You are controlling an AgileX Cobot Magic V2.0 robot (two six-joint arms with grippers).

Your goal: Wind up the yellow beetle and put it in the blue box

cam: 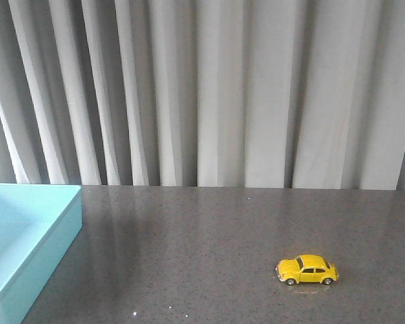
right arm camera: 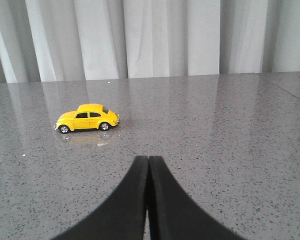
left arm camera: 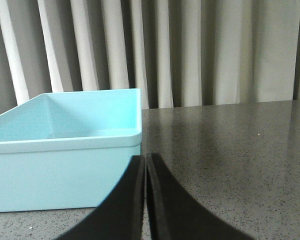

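Note:
The yellow beetle (cam: pixel 308 270) stands on its wheels on the grey table at the front right, side-on. It also shows in the right wrist view (right arm camera: pixel 87 118), ahead of my right gripper (right arm camera: pixel 148 159), which is shut and empty with table between it and the car. The blue box (cam: pixel 27 270) sits at the front left and looks empty. In the left wrist view its near corner (left arm camera: pixel 65 175) is just ahead of my left gripper (left arm camera: pixel 145 158), which is shut and empty. Neither gripper shows in the front view.
A grey speckled table (cam: pixel 202 236) runs between the box and the car. A pleated grey curtain (cam: pixel 209 88) hangs behind the table's far edge.

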